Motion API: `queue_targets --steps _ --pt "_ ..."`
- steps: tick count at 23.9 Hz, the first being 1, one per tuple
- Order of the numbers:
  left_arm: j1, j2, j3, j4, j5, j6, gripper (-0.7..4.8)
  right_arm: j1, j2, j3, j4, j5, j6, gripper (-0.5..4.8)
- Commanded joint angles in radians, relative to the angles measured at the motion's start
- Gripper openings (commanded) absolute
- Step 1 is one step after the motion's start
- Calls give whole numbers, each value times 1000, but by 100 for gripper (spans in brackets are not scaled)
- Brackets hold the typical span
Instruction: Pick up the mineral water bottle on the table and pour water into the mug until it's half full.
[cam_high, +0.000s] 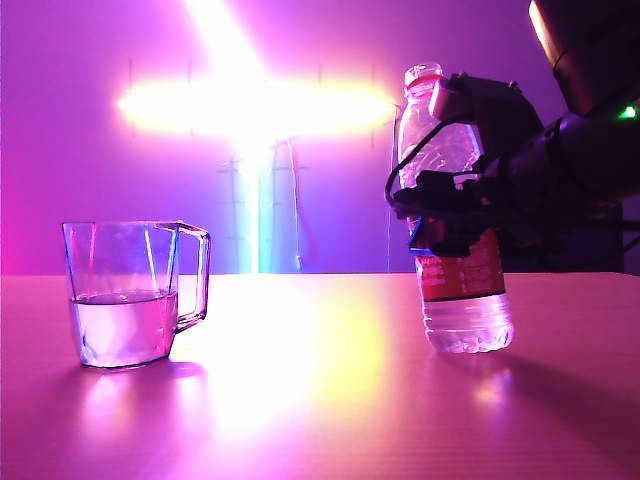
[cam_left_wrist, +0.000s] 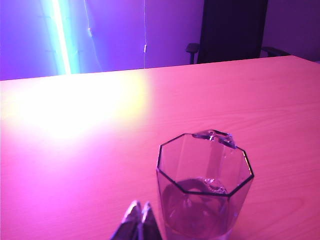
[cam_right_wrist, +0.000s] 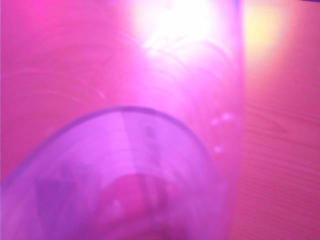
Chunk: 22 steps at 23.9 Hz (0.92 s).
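1. While the mug (cam_high: 125, 295) stands about half full on the bench (cam_high: 330, 400), the right gripper (cam_high: 450, 200) clasps the bottle (cam_high: 455, 215) upright, well right of it.
2. Judged next: release the bottle; the left gripper (cam_left_wrist: 138, 220), pinched closed, sits just beside the mug.

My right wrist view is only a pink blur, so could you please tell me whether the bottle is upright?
Observer: Yes, the bottle is nearly upright, its base at the table, with the right pincer clamped round its middle.
Operator: Thank you. How full is the mug?
Observer: The mug holds water to roughly half its height.
Operator: And where is the left pincer?
Observer: The left pincer is shut, close beside the mug.
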Motion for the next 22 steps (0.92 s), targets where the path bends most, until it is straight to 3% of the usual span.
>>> queue_targets --steps 1,10,14,18,20,22 --pt "0 2 4 6 2 -3 -2 1 10 5 40 -6 8 239" --pt "0 2 4 6 2 -3 -2 1 19 -10 31 -19 8 244" --pt "0 2 4 6 2 -3 -2 2 18 -32 32 -28 31 344" --pt "-1 2 4 6 2 -3 -2 2 13 -64 33 -29 56 387" --pt "-2 2 4 6 2 -3 -2 2 -2 -90 32 -29 61 432" --pt "-2 2 4 6 2 -3 -2 2 -33 -117 32 -29 86 433"
